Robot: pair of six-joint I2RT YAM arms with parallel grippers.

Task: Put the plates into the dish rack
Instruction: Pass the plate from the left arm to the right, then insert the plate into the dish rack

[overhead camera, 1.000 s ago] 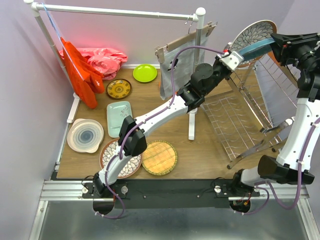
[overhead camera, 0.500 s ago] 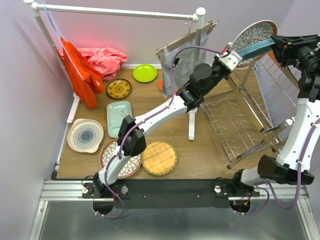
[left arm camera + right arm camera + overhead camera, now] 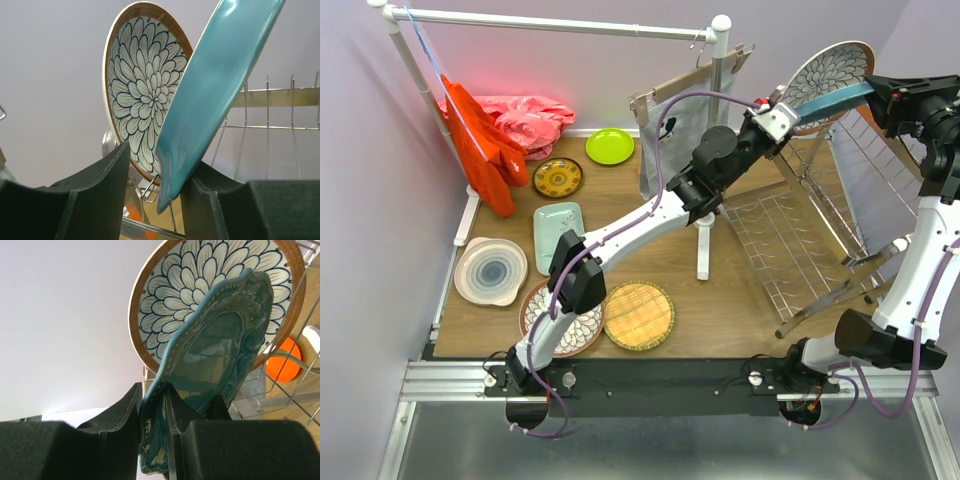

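Since a second ago my left gripper (image 3: pixel 152 175) has let its jaws spread: the teal scalloped plate (image 3: pixel 215 85) now stands loose between the fingers, its lower edge close against the right-hand finger (image 3: pixel 200 200) and a clear gap to the other one. From above, the left arm has barely moved, and the plate is about where it was.

My right gripper (image 3: pixel 152 412) is clamped on the opposite rim of that same plate, the two fingers pinching its edge. So the teal plate hangs in the air between the two grippers, carried by the right one alone, tilted, up at the top of the dish rack (image 3: pixel 800 230).

Just beyond both grippers stands a brown-rimmed floral plate (image 3: pixel 828 70), upright on the rack's upper tines; from the right wrist the teal plate overlaps its face, though I cannot tell whether they touch. Past it, below, an orange plate (image 3: pixel 282 362) shows through the wires.

Well behind my left gripper, back toward its base, the rest lie flat on the bench (image 3: pixel 720 300): the lime green plate (image 3: pixel 610 146), yellow-brown patterned plate (image 3: pixel 558 178), mint rectangular tray (image 3: pixel 558 235), white ringed plate (image 3: pixel 491 271), woven yellow plate (image 3: pixel 639 315) and a second floral plate (image 3: pixel 575 330) partly under the arm.
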